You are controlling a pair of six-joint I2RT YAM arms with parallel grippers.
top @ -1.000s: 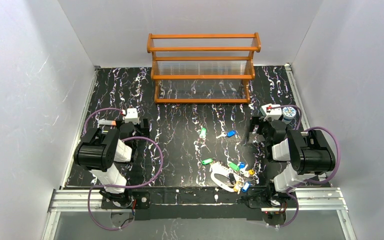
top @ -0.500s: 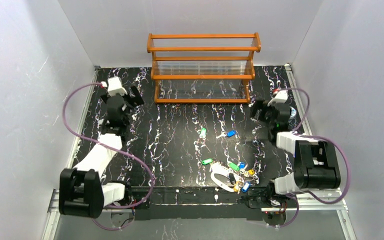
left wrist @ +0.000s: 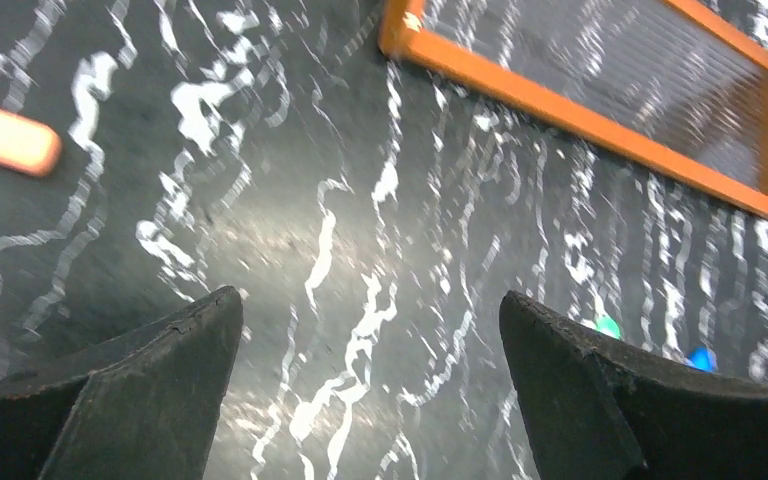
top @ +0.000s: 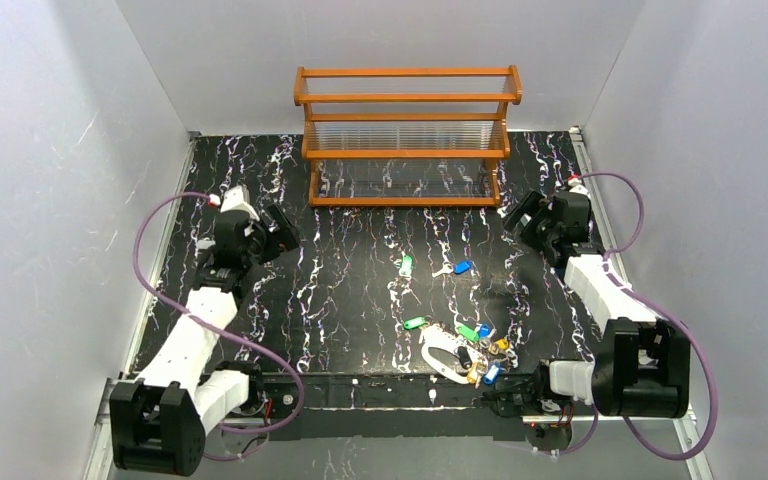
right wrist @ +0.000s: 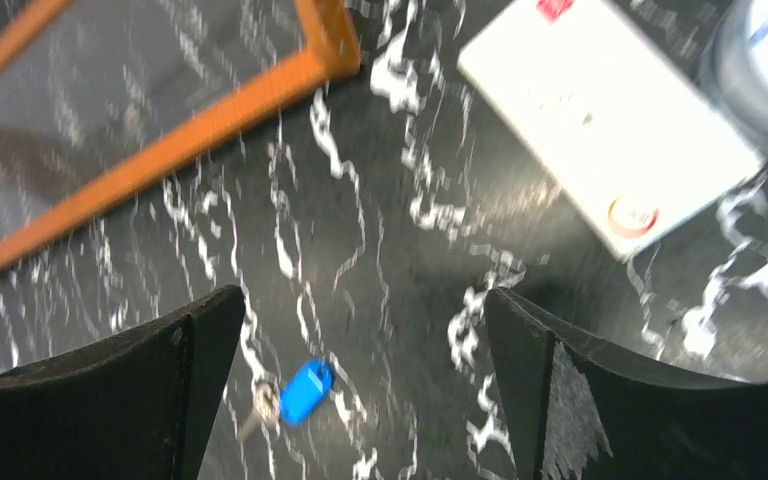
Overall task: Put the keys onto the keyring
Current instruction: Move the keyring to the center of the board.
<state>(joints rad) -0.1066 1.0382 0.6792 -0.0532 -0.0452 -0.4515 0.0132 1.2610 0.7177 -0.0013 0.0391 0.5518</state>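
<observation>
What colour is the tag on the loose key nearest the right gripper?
The key tag is blue, clearest in the right wrist view.

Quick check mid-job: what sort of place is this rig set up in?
Probably a lab test booth, not a home: plain white walls box in a marble-patterned table, aluminium rails frame it, and the wooden rack and keys look like staged props.

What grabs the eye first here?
The orange rack at the back of the black marbled table. Next, the pile of colour-tagged keys beside the keyring near the front edge. The left gripper and right gripper hang open, far from it.
</observation>
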